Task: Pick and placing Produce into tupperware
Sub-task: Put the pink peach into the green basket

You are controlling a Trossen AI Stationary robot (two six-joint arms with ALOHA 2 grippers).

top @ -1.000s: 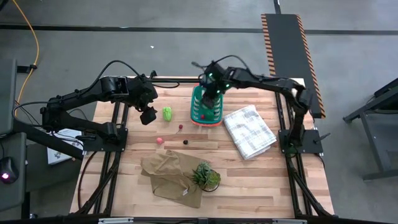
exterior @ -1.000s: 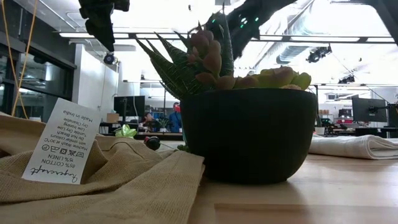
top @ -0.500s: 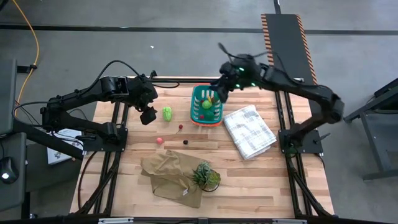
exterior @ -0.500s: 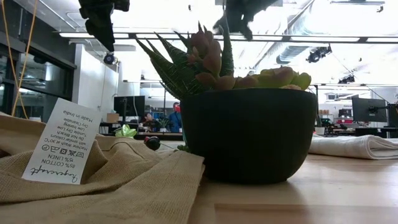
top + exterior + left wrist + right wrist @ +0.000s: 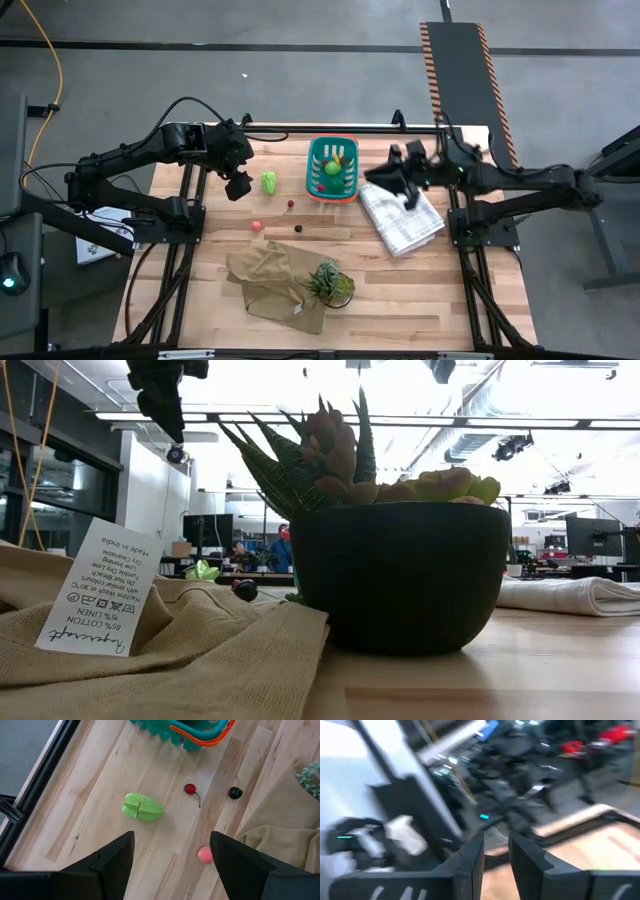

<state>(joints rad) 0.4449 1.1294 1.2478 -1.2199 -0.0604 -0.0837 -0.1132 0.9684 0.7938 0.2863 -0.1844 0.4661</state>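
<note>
Your right gripper [image 5: 385, 176] has swung off the teal basket [image 5: 333, 168] over the checked cloth [image 5: 402, 211], fingers nearly closed and empty; left gripper [image 5: 238, 185] hovers open above the green lump [image 5: 269, 182].

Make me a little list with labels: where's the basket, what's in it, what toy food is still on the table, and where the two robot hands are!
basket: teal basket at the table's far middle
inside it: light green and yellow produce pieces
left on table: green vegetable, red cherry, dark cherry, pink ball
left gripper: open, hovering beside the green vegetable
right gripper: above the checked cloth, empty, fingers close together
</note>
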